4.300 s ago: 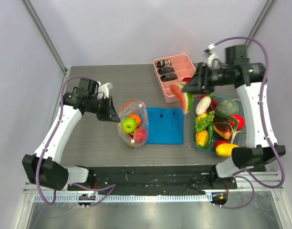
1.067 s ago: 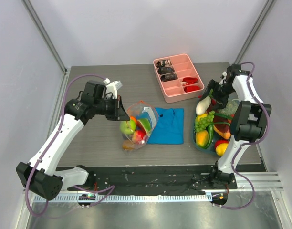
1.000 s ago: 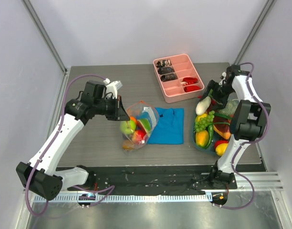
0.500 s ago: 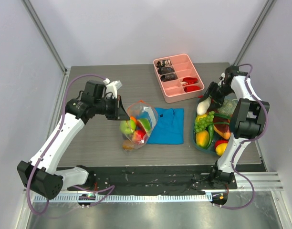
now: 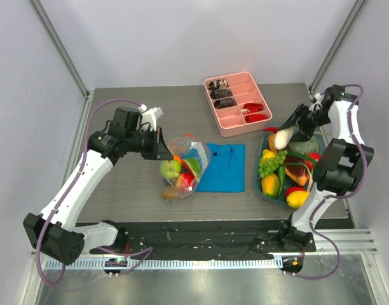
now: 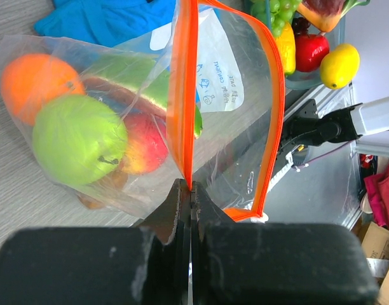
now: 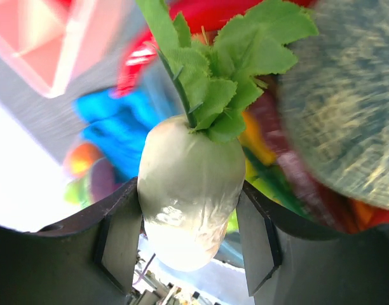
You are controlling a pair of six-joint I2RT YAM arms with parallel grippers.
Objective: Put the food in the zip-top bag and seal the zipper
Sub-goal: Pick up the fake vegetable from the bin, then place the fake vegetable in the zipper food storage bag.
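Observation:
The clear zip-top bag (image 5: pixel 182 166) lies left of the blue cloth and holds a green apple (image 6: pixel 77 138), an orange (image 6: pixel 37 76) and a red piece (image 6: pixel 147 145). Its orange-red zipper (image 6: pixel 183 95) stands open. My left gripper (image 5: pixel 159 145) is shut on the zipper strip at the bag's near lip, seen at my fingertips (image 6: pixel 189 189). My right gripper (image 5: pixel 290 131) is shut on a white radish with green leaves (image 7: pixel 191 184), held just above the food basket (image 5: pixel 266 190); it also shows in the top view (image 5: pixel 282 136).
The basket at the right holds green grapes (image 5: pixel 271 162), a yellow lemon (image 5: pixel 298 199), red and orange pieces. A pink divided tray (image 5: pixel 238 103) sits at the back. A blue folded cloth (image 5: pixel 223 166) lies between bag and basket.
My right gripper has closed on the white radish at the basket. The left arm still holds the bag's zipper.

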